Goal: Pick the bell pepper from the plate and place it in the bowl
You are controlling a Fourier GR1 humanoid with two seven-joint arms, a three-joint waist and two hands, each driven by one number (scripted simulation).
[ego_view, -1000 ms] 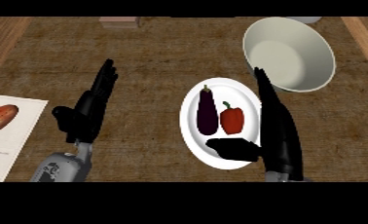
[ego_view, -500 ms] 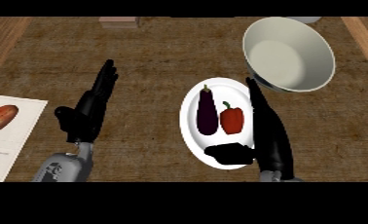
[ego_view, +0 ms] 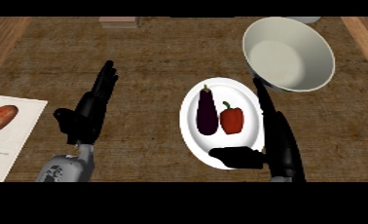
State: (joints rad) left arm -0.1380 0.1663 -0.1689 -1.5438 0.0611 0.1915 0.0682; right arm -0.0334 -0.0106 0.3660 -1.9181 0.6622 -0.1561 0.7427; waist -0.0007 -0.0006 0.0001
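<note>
Approach step: right hand, fingers straight and thumb spread, stands at the white plate's right rim beside the red bell pepper at frame centre. Next, curl round it, then carry to the upper-right bowl. Left hand rests open, frame left.

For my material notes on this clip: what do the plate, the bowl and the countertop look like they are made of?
The plate looks like glazed ceramic, plain bright white and smooth, though plastic is possible. The bowl seems a similar ceramic or stoneware: off-white, with a thin rim and a matte, softly shaded inside. The countertop looks like rough dark wood or a woven surface, brown with a coarse streaky grain; I can't tell which.
</note>
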